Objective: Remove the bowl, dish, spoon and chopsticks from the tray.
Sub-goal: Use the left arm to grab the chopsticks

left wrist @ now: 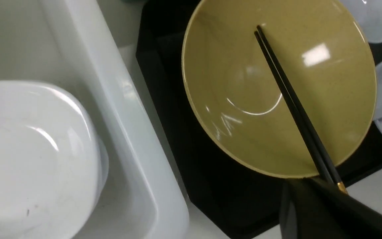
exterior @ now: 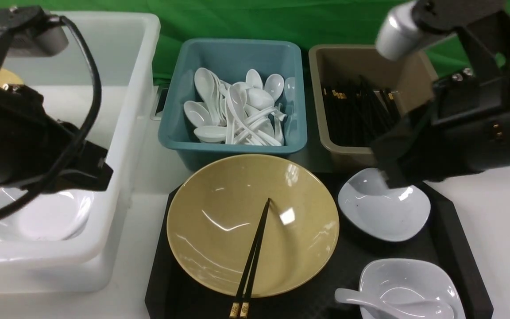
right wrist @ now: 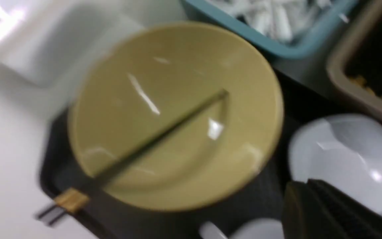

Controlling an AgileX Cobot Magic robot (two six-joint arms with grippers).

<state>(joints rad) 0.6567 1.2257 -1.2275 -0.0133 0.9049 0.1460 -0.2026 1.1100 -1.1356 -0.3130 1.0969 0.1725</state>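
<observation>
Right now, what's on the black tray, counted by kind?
Yellow bowl: 1
White dishes: 2
White spoon: 1, lying in the nearer dish
Chopsticks: 1 pair, resting across the bowl
Total on the tray: 5, the pair counted as one

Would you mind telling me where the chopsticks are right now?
Front view: the chopsticks lie in the yellow bowl on the tray's left half, tips near its middle, gold ends overhanging its near rim.

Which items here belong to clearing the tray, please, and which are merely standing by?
Job: tray, bowl, chopsticks resting in it, spoon, far white dish, near white dish.
Standing by: white tub holding another dish, teal spoon bin, brown chopstick bin.
</observation>
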